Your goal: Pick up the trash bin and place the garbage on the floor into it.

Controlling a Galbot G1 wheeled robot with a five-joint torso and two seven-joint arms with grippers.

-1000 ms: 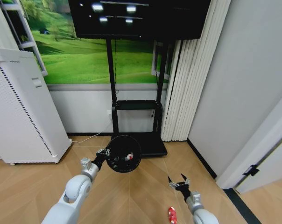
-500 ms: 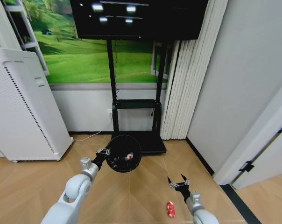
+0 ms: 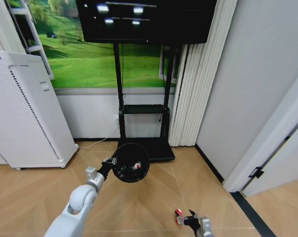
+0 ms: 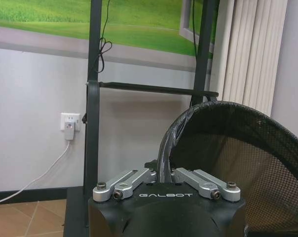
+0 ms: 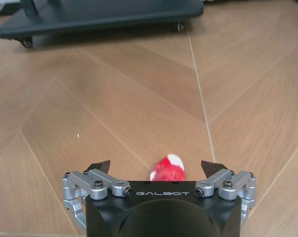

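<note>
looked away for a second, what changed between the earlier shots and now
The right gripper has come down toward the floor, and its open fingers now bracket the red crushed can, not yet gripped. The head camera also swung a little, so the room appears shifted. Unchanged: the left gripper still holds the trash bin by its rim in front of the TV stand.
</note>
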